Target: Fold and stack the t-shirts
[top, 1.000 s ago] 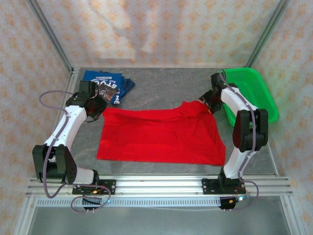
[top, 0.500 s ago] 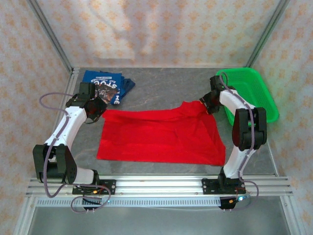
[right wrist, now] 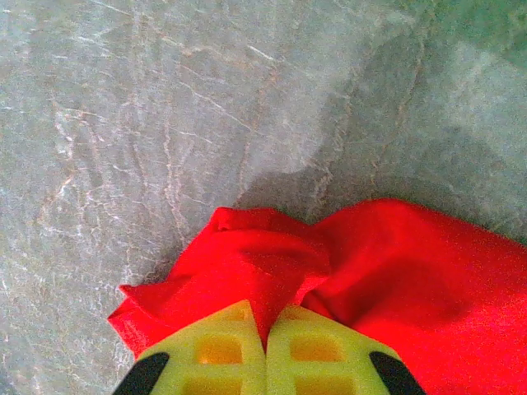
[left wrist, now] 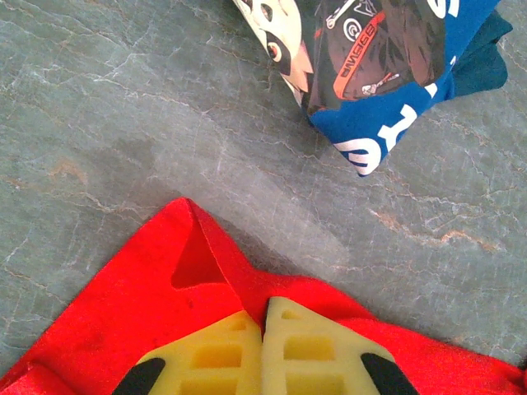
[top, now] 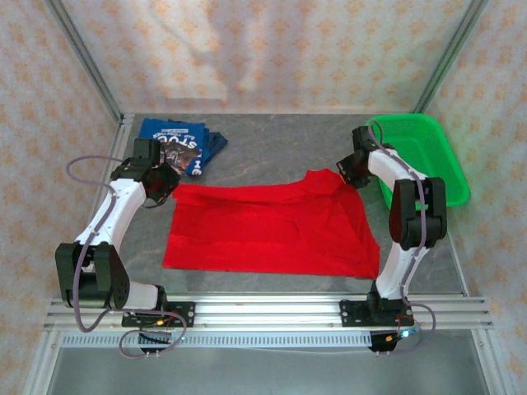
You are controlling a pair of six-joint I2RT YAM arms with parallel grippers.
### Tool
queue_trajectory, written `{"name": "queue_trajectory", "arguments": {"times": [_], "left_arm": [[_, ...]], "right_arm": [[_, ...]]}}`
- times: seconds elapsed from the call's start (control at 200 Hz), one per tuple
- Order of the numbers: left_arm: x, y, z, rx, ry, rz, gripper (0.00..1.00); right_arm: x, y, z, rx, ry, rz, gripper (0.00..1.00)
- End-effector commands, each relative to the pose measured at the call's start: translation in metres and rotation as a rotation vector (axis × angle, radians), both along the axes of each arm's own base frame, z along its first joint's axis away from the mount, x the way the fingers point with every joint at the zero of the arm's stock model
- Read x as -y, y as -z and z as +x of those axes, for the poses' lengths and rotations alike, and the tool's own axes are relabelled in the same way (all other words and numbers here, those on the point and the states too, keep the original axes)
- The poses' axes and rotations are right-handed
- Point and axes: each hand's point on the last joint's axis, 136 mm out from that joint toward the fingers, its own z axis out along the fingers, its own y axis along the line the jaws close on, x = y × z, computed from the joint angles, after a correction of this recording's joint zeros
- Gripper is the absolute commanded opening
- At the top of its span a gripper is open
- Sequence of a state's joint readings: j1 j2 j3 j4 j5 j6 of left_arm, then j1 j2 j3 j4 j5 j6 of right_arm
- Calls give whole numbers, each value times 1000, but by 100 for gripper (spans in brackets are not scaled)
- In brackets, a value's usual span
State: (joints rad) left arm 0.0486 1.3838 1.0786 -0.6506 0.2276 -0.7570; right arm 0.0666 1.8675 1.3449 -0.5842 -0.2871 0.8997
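A red t-shirt (top: 272, 230) of soft, matte cloth lies spread in a wide, roughly rectangular sheet across the middle of the surface (top: 280, 148), its near edge just ahead of the aluminium rail (top: 272, 309) that carries the arm bases. Its far-left corner is pinched into a small raised peak and its far-right corner is gathered into rumpled folds.

A blue t-shirt (top: 177, 141) sits as a folded, compact bundle at the far left of the surface, apart from the red one. It shows white lettering and a dark graphic with orange-red lines.

The left arm (top: 115, 214) reaches forward from its base with the elbow out to the left and the wrist tipped down over the red cloth's far-left corner. The left fingers (left wrist: 214, 354), yellow with a lattice of square holes, are pressed together with the red fabric caught between them.

The right arm (top: 412, 206) rises from its base, bends over and points left at the far-right corner. The right fingers (right wrist: 222, 346) are likewise closed tip to tip, clamped on a bunched fold of the red t-shirt.

The surface is grey-green with a pale, veined, stone-like pattern. A green plastic mesh basket (top: 449, 164) stands at its far-right corner, beside the right arm. Walls (top: 272, 49) with a pale peach repeating pattern, framed by metal posts, enclose the space on three sides.
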Motion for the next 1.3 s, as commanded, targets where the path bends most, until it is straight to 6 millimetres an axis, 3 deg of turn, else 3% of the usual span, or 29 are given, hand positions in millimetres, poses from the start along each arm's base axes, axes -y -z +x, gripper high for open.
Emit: {"name": "queue_trajectory", "arguments": {"times": [0.0, 0.22, 0.515, 1.011, 1.296], "left_arm": [[-9, 4, -2, -17, -10, 32, 0], [-8, -6, 7, 11, -3, 20, 0], [-9, -15, 20, 23, 5, 8, 0], [-6, -28, 28, 64, 0, -46, 0], [-7, -26, 26, 59, -5, -51, 0]], "right_arm": [[9, -28, 16, 66, -4, -54, 0], [0, -76, 43, 187, -78, -40, 0], [-25, -94, 75, 297, -192, 52, 0], [-42, -145, 91, 467, -381, 44, 0], [-50, -149, 93, 493, -426, 70, 0]]}}
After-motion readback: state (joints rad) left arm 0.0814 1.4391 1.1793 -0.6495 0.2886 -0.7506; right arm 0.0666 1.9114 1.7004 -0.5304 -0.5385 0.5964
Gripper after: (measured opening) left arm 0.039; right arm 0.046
